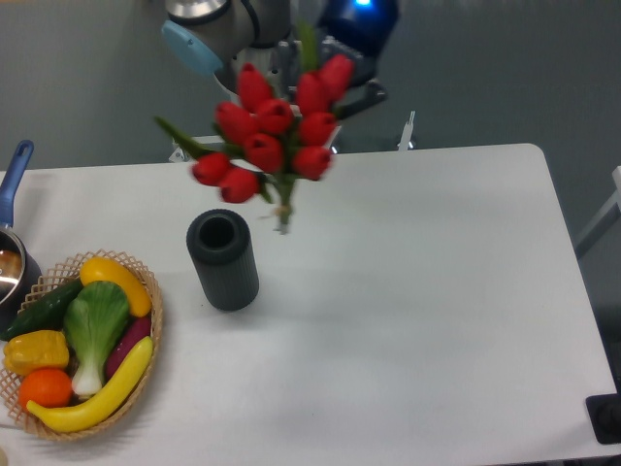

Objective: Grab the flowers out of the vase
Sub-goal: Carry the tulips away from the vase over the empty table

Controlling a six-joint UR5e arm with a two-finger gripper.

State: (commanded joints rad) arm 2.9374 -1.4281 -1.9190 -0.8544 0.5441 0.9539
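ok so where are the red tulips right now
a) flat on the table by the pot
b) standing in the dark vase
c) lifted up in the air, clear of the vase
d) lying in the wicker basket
c, the flowers hang above the table with their stem ends clear of the vase, whose round mouth shows hollow and empty; the robot's hand is hidden behind the blooms.

This looks like a robotics lab set up as a mock kitchen. A plain white tabletop [417,291] stands before a bare grey wall [78,78], with the robot arm [233,24] mounted at its far edge. The props are homely: a wicker basket [150,335] of glossy, toy-like fruit and vegetables, and a pot [12,262] with a blue handle at the left edge.
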